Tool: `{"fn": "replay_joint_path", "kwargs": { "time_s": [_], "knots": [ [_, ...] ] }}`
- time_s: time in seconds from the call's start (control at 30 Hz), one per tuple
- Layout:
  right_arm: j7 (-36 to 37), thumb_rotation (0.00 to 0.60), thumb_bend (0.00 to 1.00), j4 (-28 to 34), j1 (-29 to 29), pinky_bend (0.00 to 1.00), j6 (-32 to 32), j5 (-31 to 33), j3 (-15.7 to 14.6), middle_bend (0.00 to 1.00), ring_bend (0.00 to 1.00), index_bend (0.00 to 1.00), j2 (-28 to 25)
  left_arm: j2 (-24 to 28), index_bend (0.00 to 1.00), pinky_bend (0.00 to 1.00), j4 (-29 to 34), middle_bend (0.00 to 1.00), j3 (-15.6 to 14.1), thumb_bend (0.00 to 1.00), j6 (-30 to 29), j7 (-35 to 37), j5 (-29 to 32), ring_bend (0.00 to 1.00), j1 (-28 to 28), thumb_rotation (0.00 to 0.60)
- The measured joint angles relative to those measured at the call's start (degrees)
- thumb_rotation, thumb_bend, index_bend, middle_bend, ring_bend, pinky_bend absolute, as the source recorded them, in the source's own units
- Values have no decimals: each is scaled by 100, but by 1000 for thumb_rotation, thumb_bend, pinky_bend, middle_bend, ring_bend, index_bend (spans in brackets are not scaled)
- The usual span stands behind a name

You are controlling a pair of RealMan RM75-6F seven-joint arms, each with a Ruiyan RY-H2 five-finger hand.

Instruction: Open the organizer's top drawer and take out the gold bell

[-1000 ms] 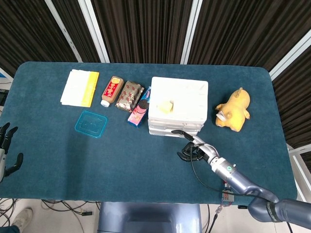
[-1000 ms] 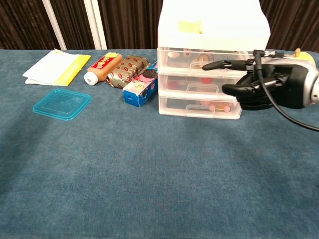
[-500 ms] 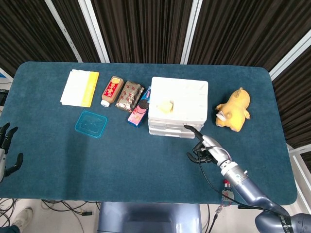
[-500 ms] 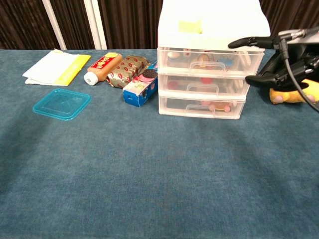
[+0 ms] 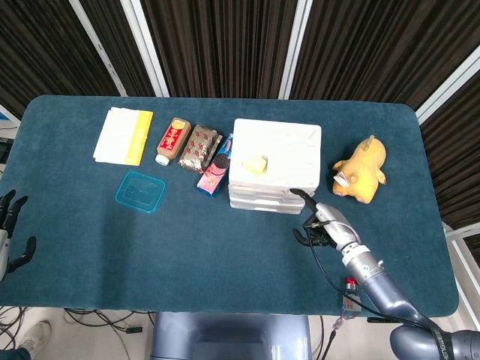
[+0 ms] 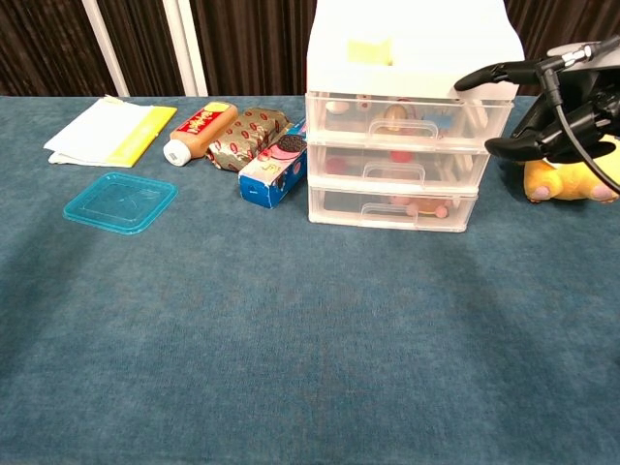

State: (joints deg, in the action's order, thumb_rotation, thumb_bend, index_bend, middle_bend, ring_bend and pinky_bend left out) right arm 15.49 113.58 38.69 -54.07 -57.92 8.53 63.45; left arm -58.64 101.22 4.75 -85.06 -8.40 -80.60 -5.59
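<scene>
The white three-drawer organizer (image 5: 274,159) (image 6: 407,58) stands mid-table with a yellow note on its lid. Its top drawer (image 6: 339,108) looks pushed in. Small coloured items show dimly through the drawer's clear front, one of them brownish-gold, but I cannot tell that it is the gold bell. My right hand (image 5: 324,223) (image 6: 557,107) hovers at the organizer's front right corner, holding nothing. One finger (image 6: 489,74) reaches toward the top drawer's right end, and I cannot tell whether it touches. My left hand (image 5: 9,232) hovers over the table's left end with spread fingers.
A yellow plush toy (image 5: 361,170) (image 6: 572,176) lies right of the organizer, just behind my right hand. Left of the organizer lie a cookie box (image 5: 215,169), a snack packet (image 5: 199,148), a sauce bottle (image 5: 172,141), a paper pad (image 5: 124,136) and a blue lid (image 5: 140,191).
My right hand has moved from in front of the drawers rightward to the organizer's right front corner. The drawers and my left hand have not moved.
</scene>
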Motion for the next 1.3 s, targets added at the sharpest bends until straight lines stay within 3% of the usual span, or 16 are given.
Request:
{"fn": "replay_joint_path", "kwargs": {
  "time_s": [0.9,1.3],
  "knots": [
    [-631,600,468,52,111,1000,397,596,197,987,1000,101,-77,-5,73,0,0,5,-5,422,7,-28,11,0,-2,600],
    [-1289,600,468,133,500,1000,680,1261,228,987,1000,134,-296,-10,72,0,0,5,-6,422,9,-41,17,0,-2,600]
  ]
}}
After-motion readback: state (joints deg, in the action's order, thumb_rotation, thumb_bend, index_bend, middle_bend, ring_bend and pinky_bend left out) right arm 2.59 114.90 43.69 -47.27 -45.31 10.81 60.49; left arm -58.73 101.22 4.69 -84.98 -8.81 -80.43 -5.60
